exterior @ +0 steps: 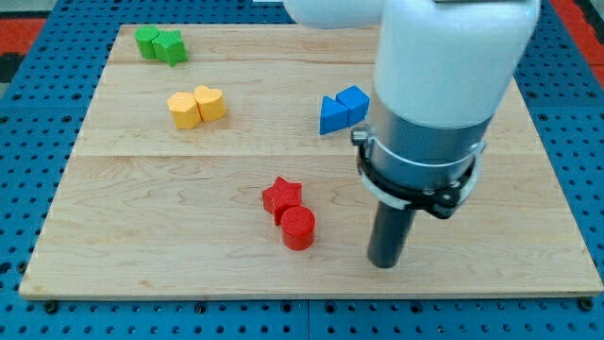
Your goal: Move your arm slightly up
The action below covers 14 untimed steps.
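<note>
- Resting on the wooden board [142, 189], my tip [383, 263] is sitting right of the red cylinder [298, 228], apart from it; the arm carries no claw, only the rod.
- Red star [281, 195] is touching the cylinder's far side.
- Blue blocks [342, 109] are lying farther back; yellow blocks [197, 107] and green blocks [159, 43] far left.

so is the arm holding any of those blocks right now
Nothing is held. My tip rests on bare board, apart from every block; the nearest, the red cylinder, sits to the view's left of it.
</note>
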{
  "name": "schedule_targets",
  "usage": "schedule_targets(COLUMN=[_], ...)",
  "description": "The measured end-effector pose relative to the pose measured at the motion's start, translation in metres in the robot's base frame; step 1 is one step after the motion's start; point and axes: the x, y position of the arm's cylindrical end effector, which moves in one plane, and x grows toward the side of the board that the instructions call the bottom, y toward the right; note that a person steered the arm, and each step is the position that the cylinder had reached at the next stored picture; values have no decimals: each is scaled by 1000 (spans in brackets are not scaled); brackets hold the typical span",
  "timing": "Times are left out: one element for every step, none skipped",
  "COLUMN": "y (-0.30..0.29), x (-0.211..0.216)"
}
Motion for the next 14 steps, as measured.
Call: schedule_targets(y=[34, 48, 64, 64, 60, 37, 35, 30, 25, 23, 23, 23, 23, 23], x=[-14, -37, -38, -55, -80, -108, -108, -108, -109, -109, -109, -109, -109, -105])
